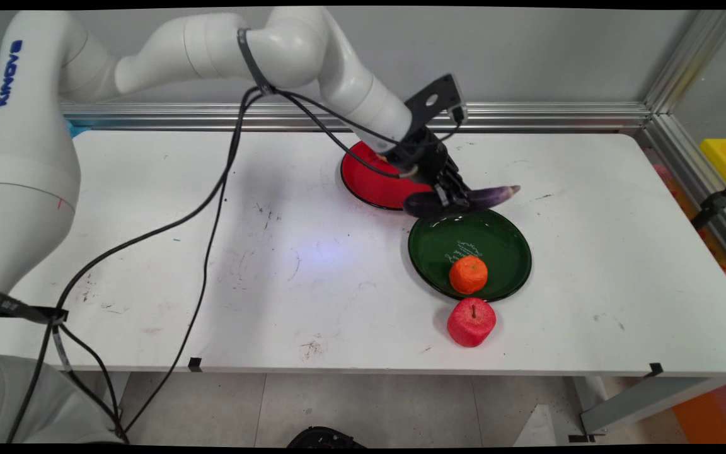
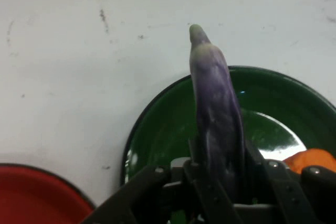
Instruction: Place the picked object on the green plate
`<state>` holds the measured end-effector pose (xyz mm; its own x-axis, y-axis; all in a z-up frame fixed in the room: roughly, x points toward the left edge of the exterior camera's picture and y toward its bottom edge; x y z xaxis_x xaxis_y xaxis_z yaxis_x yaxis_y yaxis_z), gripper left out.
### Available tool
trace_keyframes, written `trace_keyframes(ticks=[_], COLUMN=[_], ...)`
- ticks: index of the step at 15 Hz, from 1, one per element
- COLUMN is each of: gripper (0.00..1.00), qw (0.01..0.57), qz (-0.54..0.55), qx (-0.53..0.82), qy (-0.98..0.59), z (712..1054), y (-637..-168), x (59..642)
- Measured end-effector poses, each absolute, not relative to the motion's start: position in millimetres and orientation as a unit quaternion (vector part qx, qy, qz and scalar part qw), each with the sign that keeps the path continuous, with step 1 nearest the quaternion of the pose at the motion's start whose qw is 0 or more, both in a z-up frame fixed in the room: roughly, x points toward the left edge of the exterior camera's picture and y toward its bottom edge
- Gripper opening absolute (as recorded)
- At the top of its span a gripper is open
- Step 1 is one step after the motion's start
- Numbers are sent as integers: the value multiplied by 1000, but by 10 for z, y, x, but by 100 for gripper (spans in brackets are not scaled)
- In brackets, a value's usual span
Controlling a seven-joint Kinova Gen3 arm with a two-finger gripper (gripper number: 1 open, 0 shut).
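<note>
Figure. The gripper [image 1: 450, 197] holds a purple eggplant [image 1: 492, 196] crosswise, jaws pinching it near its thicker end, at the far rim of the green plate [image 1: 507, 234]. The hand view shows the eggplant [image 2: 216, 108] running away from the jaws over the green plate [image 2: 157, 129], its pale tip [image 2: 196, 31] reaching past the rim above bare counter [image 2: 79, 51]. The eggplant hangs clear of the rim.

The eggplant is long, slender and slightly curved, glossy dark purple fading to a greyish, pointed tip.

Landmark: the green plate. An orange [image 1: 468, 275] lies in its near part. A red apple [image 1: 471, 322] stands on the counter [image 1: 212, 265] just beyond its near rim. A red plate [image 1: 366, 180] lies just beside its far left rim, partly hidden by the arm.
</note>
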<state>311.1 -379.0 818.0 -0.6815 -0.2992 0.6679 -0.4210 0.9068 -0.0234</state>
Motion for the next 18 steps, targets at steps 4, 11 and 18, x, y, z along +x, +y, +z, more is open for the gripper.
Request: trace_keyframes(ticks=[4, 11, 18], gripper=[0, 0, 0], qw=[349, 351, 354], qz=[87, 89, 97], qx=[202, 215, 222], qy=[-911, -907, -903], z=[8049, 7738, 7510], y=[-3721, -3686, -3753], x=[2977, 2802, 2713])
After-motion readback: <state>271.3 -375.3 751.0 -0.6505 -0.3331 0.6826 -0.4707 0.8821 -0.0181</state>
